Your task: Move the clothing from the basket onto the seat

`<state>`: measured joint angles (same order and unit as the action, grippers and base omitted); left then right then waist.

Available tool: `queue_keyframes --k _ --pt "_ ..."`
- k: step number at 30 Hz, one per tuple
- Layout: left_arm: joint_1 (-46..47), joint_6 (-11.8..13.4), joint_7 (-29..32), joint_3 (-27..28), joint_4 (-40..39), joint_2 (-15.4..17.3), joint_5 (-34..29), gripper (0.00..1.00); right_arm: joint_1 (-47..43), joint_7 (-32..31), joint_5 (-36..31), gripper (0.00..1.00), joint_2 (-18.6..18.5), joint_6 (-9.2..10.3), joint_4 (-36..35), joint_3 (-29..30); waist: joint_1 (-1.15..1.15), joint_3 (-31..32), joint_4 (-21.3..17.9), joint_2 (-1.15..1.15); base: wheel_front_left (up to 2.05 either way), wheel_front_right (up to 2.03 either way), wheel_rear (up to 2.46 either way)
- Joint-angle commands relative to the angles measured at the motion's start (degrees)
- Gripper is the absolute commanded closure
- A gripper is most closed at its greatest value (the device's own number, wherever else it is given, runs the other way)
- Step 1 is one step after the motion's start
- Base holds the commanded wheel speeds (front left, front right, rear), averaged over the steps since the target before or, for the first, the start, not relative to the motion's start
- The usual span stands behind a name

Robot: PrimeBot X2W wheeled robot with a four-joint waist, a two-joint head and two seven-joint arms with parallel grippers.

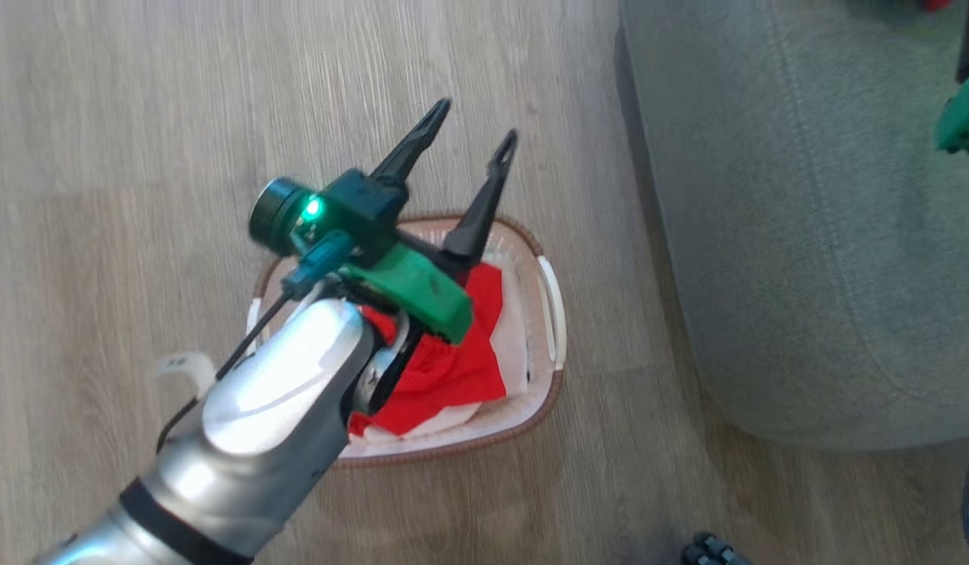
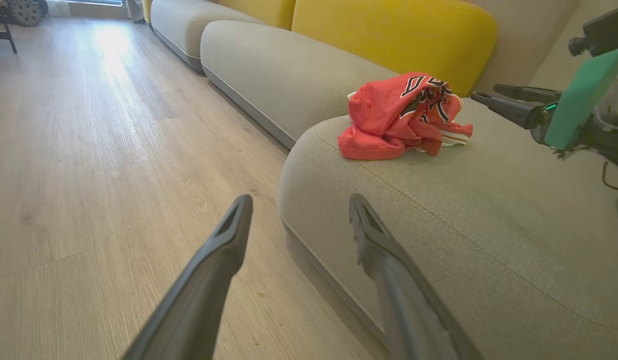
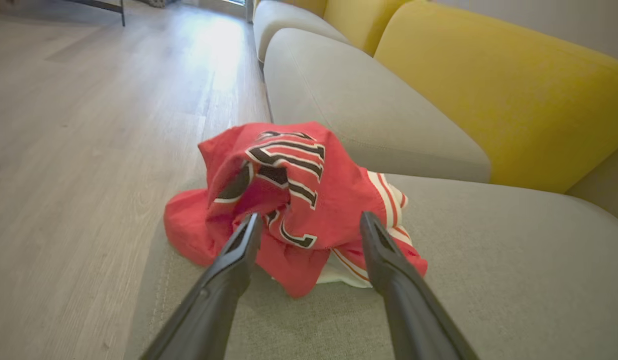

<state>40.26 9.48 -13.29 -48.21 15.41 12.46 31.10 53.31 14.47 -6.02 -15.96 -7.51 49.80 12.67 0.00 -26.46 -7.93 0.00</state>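
On the left, the left gripper (image 1: 477,118) hangs above the basket (image 1: 553,308), its two fingers spread wide and holding nothing. The basket stands on the wooden floor (image 1: 139,118), and a red garment (image 1: 453,377) lies crumpled inside it over something white. To the right sits the grey seat (image 1: 806,235). A lettered red garment (image 3: 298,165) lies heaped on it, and the right gripper (image 3: 310,216) hovers just beside it, fingers apart and empty.
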Motion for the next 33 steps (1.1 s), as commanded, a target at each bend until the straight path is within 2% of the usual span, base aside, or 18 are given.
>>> queue_keyframes --k 1,9,17,26,33 --pt "0.0 0.5 -0.7 2.6 -1.4 1.2 0.5 0.0 -0.6 0.5 1.1 0.0 -0.6 0.02 -2.6 -1.5 0.0 2.6 0.0 0.0 0.0 0.0 0.0" --pt "-7.4 2.2 -1.6 8.6 -1.2 2.0 2.5 0.0 -5.1 0.5 7.3 0.0 0.3 0.02 -6.2 -7.7 0.0 11.0 2.9 0.0 0.0 0.0 0.0" --pt "-18.0 4.0 -1.7 17.8 -4.1 2.9 0.5 0.0 -12.8 0.5 11.2 0.0 5.1 0.02 -12.1 -10.9 0.0 17.9 6.7 0.0 0.0 0.0 0.0" --pt "-31.0 4.2 -1.7 26.5 -6.9 2.4 -2.5 0.0 -26.5 0.5 10.3 0.0 11.2 0.02 -22.4 -10.5 0.0 23.1 10.1 0.0 0.0 0.0 0.0" --pt "-38.3 3.8 -1.7 30.9 -8.8 1.3 -3.9 0.0 -36.0 0.5 8.8 0.0 13.0 0.02 -30.6 -9.4 0.0 25.6 11.6 0.0 0.0 0.0 0.0"
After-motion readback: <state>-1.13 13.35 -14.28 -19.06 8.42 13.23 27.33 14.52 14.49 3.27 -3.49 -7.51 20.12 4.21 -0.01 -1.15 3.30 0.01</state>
